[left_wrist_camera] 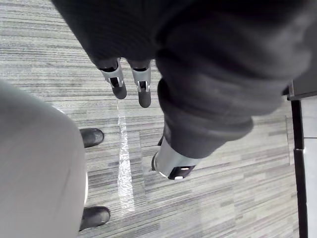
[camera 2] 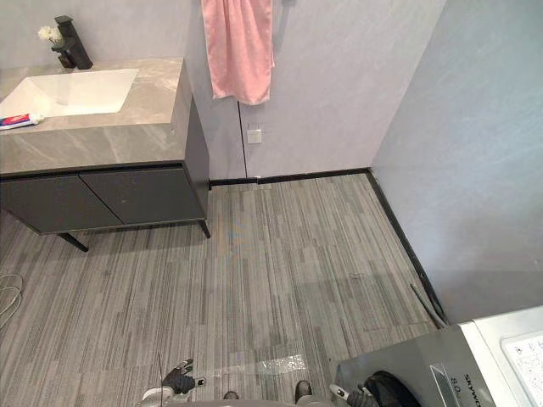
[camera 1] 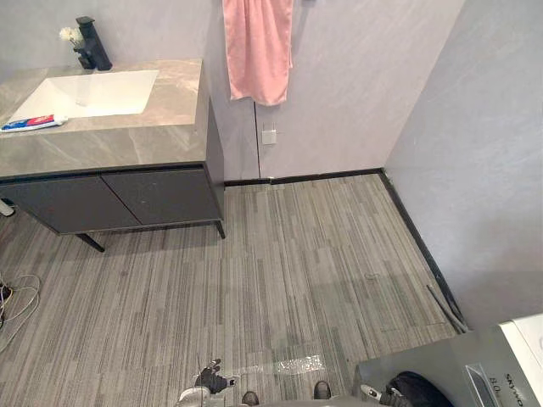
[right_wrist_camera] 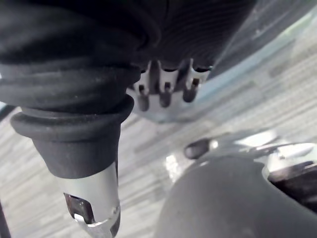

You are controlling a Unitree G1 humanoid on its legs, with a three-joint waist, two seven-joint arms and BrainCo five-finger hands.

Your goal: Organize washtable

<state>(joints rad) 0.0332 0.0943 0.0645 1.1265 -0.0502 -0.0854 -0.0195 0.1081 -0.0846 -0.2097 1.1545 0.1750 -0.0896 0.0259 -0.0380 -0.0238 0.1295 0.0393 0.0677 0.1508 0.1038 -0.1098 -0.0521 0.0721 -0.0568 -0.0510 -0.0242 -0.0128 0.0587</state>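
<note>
Left hand (left_wrist_camera: 208,84): hangs low at the robot's left side above the floor. Its fingers (left_wrist_camera: 118,82) are straight and relaxed, the thumb is apart from them, and it holds nothing.
Right hand (right_wrist_camera: 188,29): hangs low at the robot's right side. Its fingers (right_wrist_camera: 165,89) are loosely extended in a row, and nothing is held.
Washing machine (camera 1: 458,365): just beside the right hand, at the near right of the room.
Floor (camera 1: 297,254): striped grey planks form a wide open stretch between the robot and the washtable.
Washtable cabinet (camera 1: 153,195): has dark doors, stands on short legs against the far wall to the robot's left, and is well apart from both hands.
Countertop (camera 1: 127,140): grey stone, with its front strip bare except for the toothpaste tube.
Toothpaste tube (camera 1: 32,123): lies flat on the countertop, touching or just beside the near left rim of the basin.
Basin (camera 1: 102,91): white and set into the countertop.
Faucet (camera 1: 92,42): black, behind the basin, with a small white flower sprig (camera 1: 69,36) just beside it.
Towel (camera 1: 257,47): pink, hangs on the far wall to the right of the washtable.
Step in hand: judged to be the approach, as nothing on the countertop is within reach.
Next move calls for: walking forward and to the left until the countertop is under the hands, then reaching for the toothpaste tube.
</note>
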